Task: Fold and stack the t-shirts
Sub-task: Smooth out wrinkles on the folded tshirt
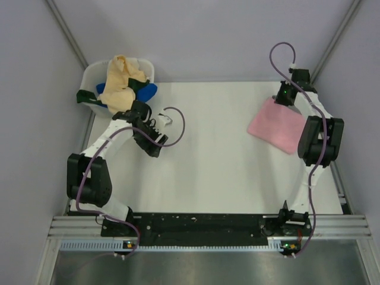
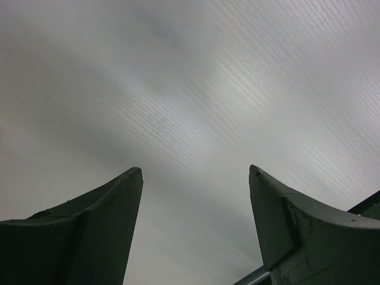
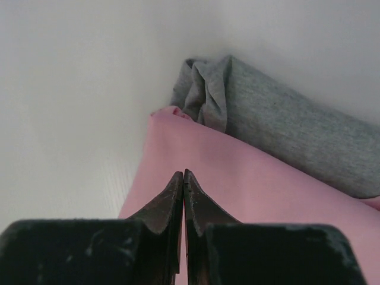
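Note:
A folded light pink t-shirt [image 1: 276,124] lies at the right of the table. My right gripper [image 1: 285,95] hovers over its far corner. In the right wrist view the gripper [image 3: 184,172] is shut with nothing between its tips, just above the pink t-shirt [image 3: 249,178]. A bunched grey t-shirt [image 3: 279,124] lies against the pink one's far edge; it is mostly hidden in the top view. My left gripper [image 1: 155,147] is open and empty over bare table left of centre; its wrist view [image 2: 196,170] shows only table. Pale yellow [image 1: 122,80], blue [image 1: 148,90] and dark green [image 1: 87,95] t-shirts sit in the tub.
The white plastic tub [image 1: 93,72] stands at the back left corner, just behind the left arm. Grey walls close in the table on the left, back and right. A metal rail [image 1: 202,228] with both arm bases runs along the near edge.

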Controlling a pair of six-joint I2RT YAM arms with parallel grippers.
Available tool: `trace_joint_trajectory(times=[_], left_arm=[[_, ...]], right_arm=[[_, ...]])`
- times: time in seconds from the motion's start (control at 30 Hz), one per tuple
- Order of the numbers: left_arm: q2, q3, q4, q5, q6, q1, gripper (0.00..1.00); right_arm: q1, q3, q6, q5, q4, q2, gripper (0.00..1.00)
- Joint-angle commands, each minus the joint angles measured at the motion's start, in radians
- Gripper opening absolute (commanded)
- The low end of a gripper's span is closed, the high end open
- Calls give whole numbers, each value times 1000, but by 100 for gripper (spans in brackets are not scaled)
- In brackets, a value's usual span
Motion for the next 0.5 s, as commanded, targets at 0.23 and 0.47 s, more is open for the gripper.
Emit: trace_joint_trajectory(times=[0.23,0.47], left_arm=[[-54,-5,112,-4,-16,11,80],[-172,-153,423,-71,-153,17,85]], right_arm=[[7,-11,32,-91,-12,-136,34],[10,-470,7,-178,173,-568,99]])
